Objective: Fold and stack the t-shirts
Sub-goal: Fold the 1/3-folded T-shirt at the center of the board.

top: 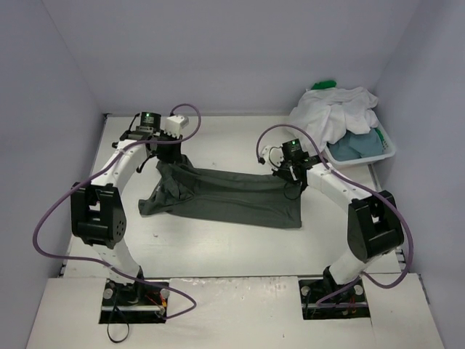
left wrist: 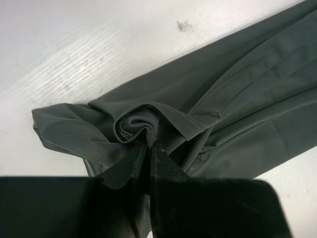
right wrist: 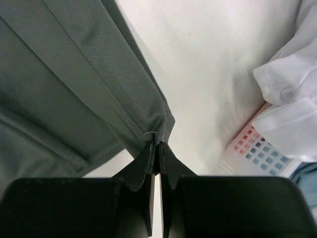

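Note:
A dark grey t-shirt [top: 225, 195] hangs stretched between both grippers over the middle of the table, its lower part resting on the surface. My left gripper [top: 161, 161] is shut on the bunched cloth at its left end [left wrist: 143, 130], the pinch [left wrist: 150, 145] showing in the left wrist view. My right gripper [top: 290, 176] is shut on a hemmed corner [right wrist: 143, 119] at its right end, pinched at the fingertips [right wrist: 158, 145]. A white t-shirt [top: 336, 110], a blue-grey one [top: 358, 145] and a bright green one [top: 325, 85] are heaped in the basket.
The white slotted basket [top: 361, 160] stands at the back right corner, close to the right arm; its edge [right wrist: 257, 148] and white cloth [right wrist: 292, 84] show in the right wrist view. Purple cables loop over both arms. Walls close in the table on three sides.

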{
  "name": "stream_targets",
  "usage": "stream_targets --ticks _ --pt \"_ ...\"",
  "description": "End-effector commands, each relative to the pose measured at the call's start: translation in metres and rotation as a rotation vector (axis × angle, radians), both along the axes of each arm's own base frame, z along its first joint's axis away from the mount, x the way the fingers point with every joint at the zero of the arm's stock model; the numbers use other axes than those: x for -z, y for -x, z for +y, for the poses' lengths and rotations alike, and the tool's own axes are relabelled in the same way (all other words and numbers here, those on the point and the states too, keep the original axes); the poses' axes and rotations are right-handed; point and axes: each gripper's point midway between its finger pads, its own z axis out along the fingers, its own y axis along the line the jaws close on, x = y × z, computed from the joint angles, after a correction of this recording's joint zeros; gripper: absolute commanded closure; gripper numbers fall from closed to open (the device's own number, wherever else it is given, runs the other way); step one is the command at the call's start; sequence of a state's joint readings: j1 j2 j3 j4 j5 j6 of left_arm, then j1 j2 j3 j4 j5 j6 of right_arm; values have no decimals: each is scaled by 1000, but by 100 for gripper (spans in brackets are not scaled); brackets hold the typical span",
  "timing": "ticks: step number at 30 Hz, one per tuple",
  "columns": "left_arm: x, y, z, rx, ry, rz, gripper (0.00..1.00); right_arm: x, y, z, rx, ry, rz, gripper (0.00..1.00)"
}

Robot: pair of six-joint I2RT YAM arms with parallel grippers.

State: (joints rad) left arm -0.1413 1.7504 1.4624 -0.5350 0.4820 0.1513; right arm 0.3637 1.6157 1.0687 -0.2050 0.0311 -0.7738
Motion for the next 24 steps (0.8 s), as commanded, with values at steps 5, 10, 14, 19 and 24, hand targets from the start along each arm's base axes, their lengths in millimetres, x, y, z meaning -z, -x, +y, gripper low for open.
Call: stream_targets --ticks 5,10,14,19,24 --pt "-15 16 5 36 -3 -33 100 -27 22 -8 -50 31 -25 100" --pt "-6 29 6 64 -12 4 100 -18 37 -9 -77 33 16 100" --pt "-1 45 8 88 -22 35 100 -9 49 -6 -110 18 64 100" --pt "0 65 12 117 -43 52 100 4 65 -1 -143 34 119 100" --pt "-1 81 17 126 -68 56 100 10 78 3 -166 52 151 100"
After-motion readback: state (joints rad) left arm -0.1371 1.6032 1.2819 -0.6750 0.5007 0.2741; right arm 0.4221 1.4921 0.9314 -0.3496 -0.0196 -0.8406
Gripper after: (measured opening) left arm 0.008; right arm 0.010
